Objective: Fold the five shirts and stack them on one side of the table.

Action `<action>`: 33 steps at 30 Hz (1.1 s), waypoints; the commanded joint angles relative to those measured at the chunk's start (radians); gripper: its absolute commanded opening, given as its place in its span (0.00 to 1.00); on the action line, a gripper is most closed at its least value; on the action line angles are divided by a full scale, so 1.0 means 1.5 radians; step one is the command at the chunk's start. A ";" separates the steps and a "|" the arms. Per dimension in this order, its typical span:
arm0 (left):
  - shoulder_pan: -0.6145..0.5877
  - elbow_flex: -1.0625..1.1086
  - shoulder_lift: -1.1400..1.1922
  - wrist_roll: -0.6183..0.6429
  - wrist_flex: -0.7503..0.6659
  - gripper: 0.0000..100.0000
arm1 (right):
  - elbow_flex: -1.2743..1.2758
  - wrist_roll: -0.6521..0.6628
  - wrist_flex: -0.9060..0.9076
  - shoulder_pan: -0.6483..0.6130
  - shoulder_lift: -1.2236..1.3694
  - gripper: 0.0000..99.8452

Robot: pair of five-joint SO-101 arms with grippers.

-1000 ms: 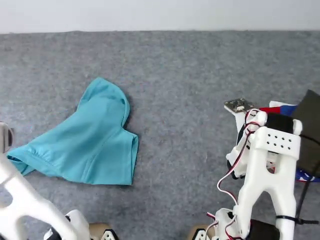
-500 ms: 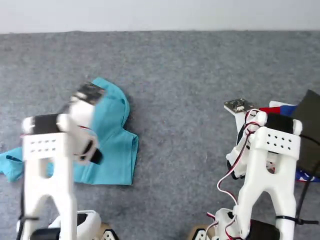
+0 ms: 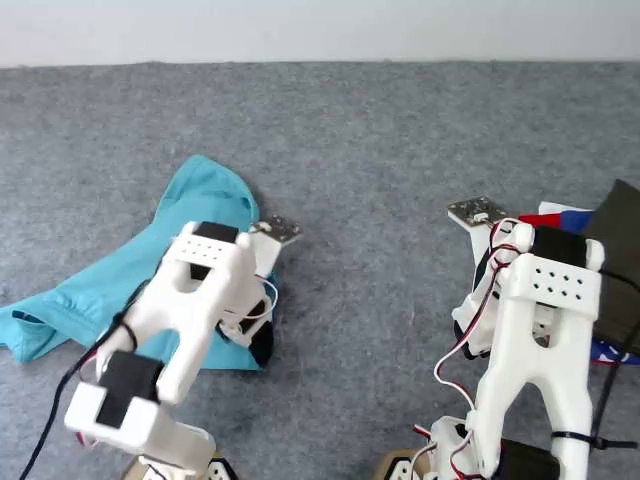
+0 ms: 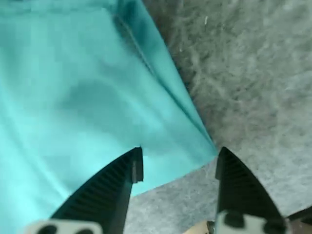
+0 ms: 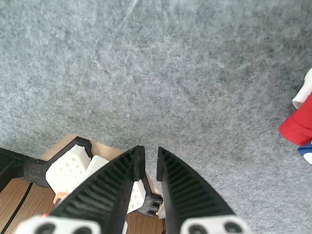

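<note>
A teal shirt [image 3: 190, 265] lies crumpled and partly folded on the left of the grey felt table. My left gripper [image 3: 258, 338] hangs over the shirt's near right corner. In the left wrist view the left gripper [image 4: 178, 163] is open, its black fingers [image 4: 127, 170] straddling the corner of the teal shirt [image 4: 73, 97] just above the cloth. My right arm [image 3: 540, 300] stands folded at the right. The right gripper [image 5: 149, 163] is shut with nothing in it, pointing down at bare felt.
A pile of shirts [image 3: 620, 260], dark on top with red and blue cloth [image 3: 548, 218] showing under it, sits at the right edge beside the right arm. A red fold [image 5: 298, 124] shows in the right wrist view. Bare felt [image 3: 380, 180] lies between the arms.
My left arm swung from the left edge across the teal shirt to its near right corner. The shirt's left end shifted slightly left. The right arm kept still.
</note>
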 commanded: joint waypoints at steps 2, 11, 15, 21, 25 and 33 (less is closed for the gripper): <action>0.003 0.004 0.044 0.003 -0.043 0.24 | -0.002 -0.006 0.016 -0.003 -0.023 0.06; -0.001 -0.003 0.066 0.020 -0.066 0.14 | -0.004 -0.006 0.016 -0.003 -0.023 0.06; -0.002 -0.024 0.012 0.007 -0.026 0.01 | -0.004 -0.006 0.016 -0.004 -0.023 0.06; -0.021 -0.119 -0.188 -0.003 0.097 0.01 | -0.004 -0.006 0.016 -0.004 -0.023 0.06; -0.032 -0.238 -0.298 -0.024 0.138 0.01 | -0.004 -0.006 0.016 -0.004 -0.023 0.06; -0.035 -0.542 -0.321 -0.092 0.128 0.01 | -0.004 -0.006 0.016 -0.004 -0.023 0.06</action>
